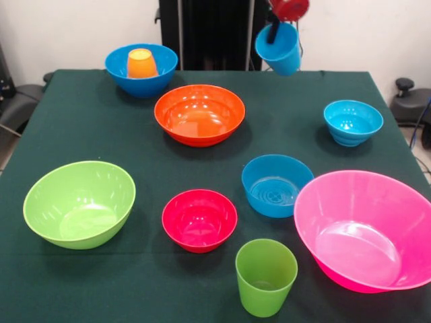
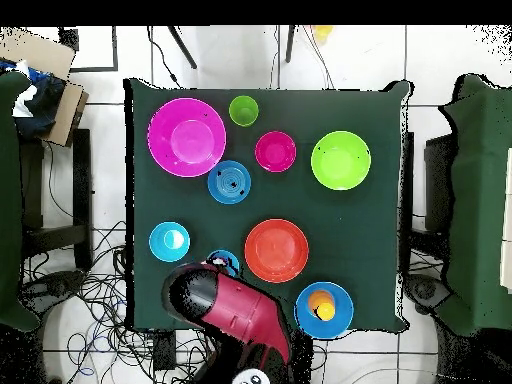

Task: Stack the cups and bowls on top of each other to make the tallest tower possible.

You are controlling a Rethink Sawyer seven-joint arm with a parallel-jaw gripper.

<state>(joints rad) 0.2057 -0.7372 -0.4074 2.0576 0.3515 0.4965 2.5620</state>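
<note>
A dark finger (image 1: 272,30) of the gripper (image 1: 275,32) reaches down inside the light blue cup (image 1: 279,48), pressed to its wall, and the cup hangs tilted in the air above the far side of the table, so the gripper is clamped on the cup's rim. The second finger is hidden behind the cup wall. Above it, the red wrist of the arm (image 1: 289,8) enters from the top edge. From overhead the red and black arm (image 2: 230,310) covers most of the cup (image 2: 224,262), which peeks out just beside the wide orange bowl (image 2: 276,250).

On the dark green tablecloth (image 1: 81,121) most of the other pieces sit apart from one another. The orange cup (image 1: 141,63) stands upside down inside the large blue bowl (image 1: 141,69) at the far corner. The wide orange bowl (image 1: 199,114) lies near the middle, the small turquoise bowl (image 1: 353,122) off to the side below the lifted cup. Closer to the camera, the medium blue bowl (image 1: 276,185) sits touching or just beside the large pink bowl (image 1: 367,229); the small red bowl (image 1: 199,220) and lime green bowl (image 1: 79,204) stand in the same row. The green cup (image 1: 266,276) stands upright at the near edge.
</note>
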